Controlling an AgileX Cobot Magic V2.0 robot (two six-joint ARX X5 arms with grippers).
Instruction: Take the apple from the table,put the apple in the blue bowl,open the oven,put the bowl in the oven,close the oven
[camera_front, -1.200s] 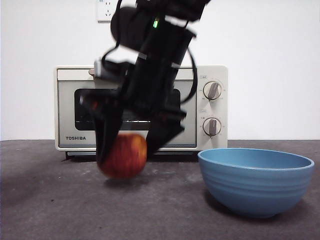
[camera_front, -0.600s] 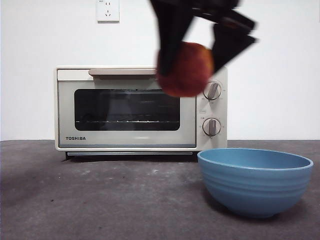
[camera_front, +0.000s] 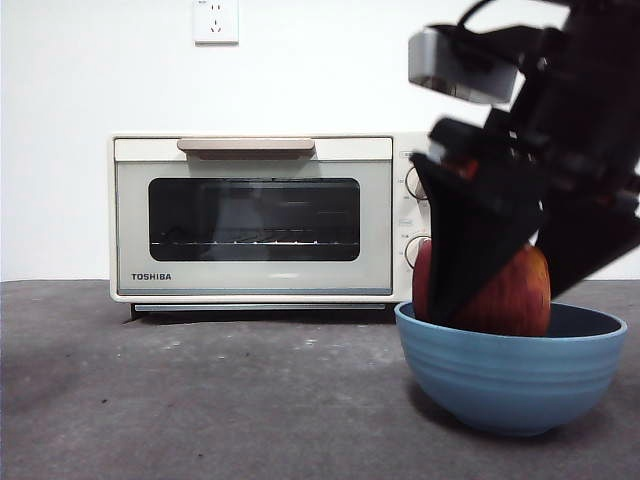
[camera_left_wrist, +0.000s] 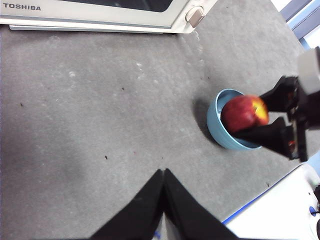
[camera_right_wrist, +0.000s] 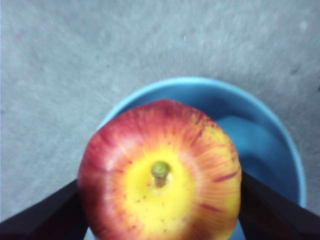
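The apple (camera_front: 505, 292), held high before the TOSHIBA toaster oven (camera_front: 270, 218) half a second ago, is now clamped between the right gripper's (camera_front: 500, 275) jaws just inside the blue bowl's (camera_front: 510, 375) rim. The left gripper (camera_left_wrist: 162, 175) is held closed and empty above the table (camera_front: 200, 400).

Front low, level; wrists look down; all share blue bowl (camera_front: 511, 370).

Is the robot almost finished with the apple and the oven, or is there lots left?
Lots left. Done: the apple is off the table. In hand: the right gripper holds the apple, lowered partly into the blue bowl but not let go. Left: release it, open the oven, whose door is shut, put the bowl inside, close it. The left gripper waits, shut.
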